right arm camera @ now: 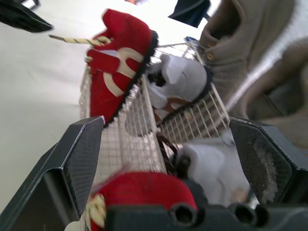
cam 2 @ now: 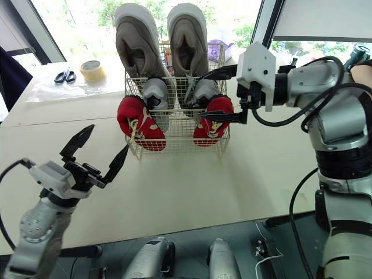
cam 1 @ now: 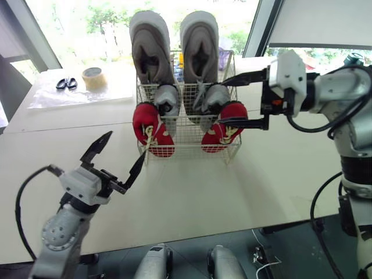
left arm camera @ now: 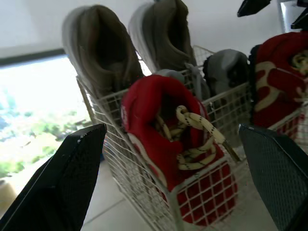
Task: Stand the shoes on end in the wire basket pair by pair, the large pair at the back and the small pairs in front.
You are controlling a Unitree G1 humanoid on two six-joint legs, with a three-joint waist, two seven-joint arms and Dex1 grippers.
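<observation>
A wire basket (cam 1: 186,132) stands on the white table. Upright in it are a large taupe pair (cam 1: 150,52) (cam 1: 199,46) at the back, a small grey pair (cam 1: 167,99) (cam 1: 214,97) in the middle and a small red pair (cam 1: 152,129) (cam 1: 224,133) in front. My right gripper (cam 1: 237,99) is open at the basket's right side. Its upper finger reaches over the rim and its lower finger is above the right red shoe. My left gripper (cam 1: 125,146) hangs open over the table, in front and to the left of the basket, facing the left red shoe (left arm camera: 178,144).
On a plastic sheet (cam 1: 52,99) at the back left lie black scissors (cam 1: 66,83) and a roll of tape (cam 1: 93,78). The table's front edge (cam 1: 192,235) runs just below my left arm. Windows stand behind the basket.
</observation>
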